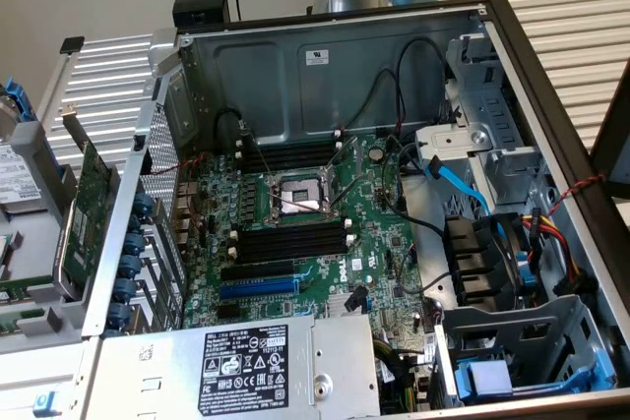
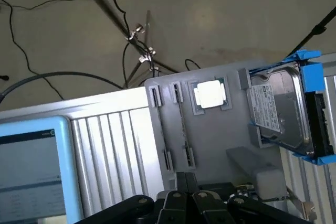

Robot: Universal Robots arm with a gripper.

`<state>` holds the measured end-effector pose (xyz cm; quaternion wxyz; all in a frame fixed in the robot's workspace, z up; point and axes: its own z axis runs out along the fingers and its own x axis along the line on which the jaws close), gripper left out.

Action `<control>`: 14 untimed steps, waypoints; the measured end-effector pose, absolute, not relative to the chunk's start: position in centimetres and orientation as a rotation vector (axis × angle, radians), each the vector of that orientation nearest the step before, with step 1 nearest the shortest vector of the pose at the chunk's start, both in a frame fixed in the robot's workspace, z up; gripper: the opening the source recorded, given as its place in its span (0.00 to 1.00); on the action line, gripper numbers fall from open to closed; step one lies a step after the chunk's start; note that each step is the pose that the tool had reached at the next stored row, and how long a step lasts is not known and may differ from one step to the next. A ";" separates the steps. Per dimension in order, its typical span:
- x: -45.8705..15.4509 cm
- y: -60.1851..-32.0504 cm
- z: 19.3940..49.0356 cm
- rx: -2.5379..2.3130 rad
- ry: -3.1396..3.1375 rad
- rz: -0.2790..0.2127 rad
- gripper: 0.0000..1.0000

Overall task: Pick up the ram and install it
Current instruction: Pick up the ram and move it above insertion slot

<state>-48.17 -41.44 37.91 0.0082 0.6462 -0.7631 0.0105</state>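
Note:
In the wrist view, my gripper (image 2: pixel 185 184) is shut with nothing between its fingers. It hangs above a grey parts tray (image 2: pixel 210 140). The ram (image 2: pixel 181 124) looks like a thin dark stick standing on edge between two small holders in that tray, just ahead of the fingertips and apart from them. In the exterior view the open computer case (image 1: pixel 325 56) lies on the table. Its motherboard (image 1: pixel 379 233) has long black memory slots with white end clips above (image 1: pixel 290 156) and below (image 1: pixel 290 239) the processor socket (image 1: pixel 295 194). No stick stands in them.
On the tray also sit a square processor chip (image 2: pixel 210 94) and a hard drive in a blue caddy (image 2: pixel 278 111). A green expansion card (image 1: pixel 84 209) stands outside the case at the exterior view's left. Cables, a fan (image 1: pixel 482 258) and a power supply (image 1: pixel 246 366) crowd the case.

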 end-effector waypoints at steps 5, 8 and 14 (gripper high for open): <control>-48.2 -41.4 37.9 2.127 -2.292 0.033 0.10; -48.2 -41.4 37.9 2.181 -2.245 0.030 0.10; -48.2 -41.4 37.9 2.183 -2.244 0.031 0.10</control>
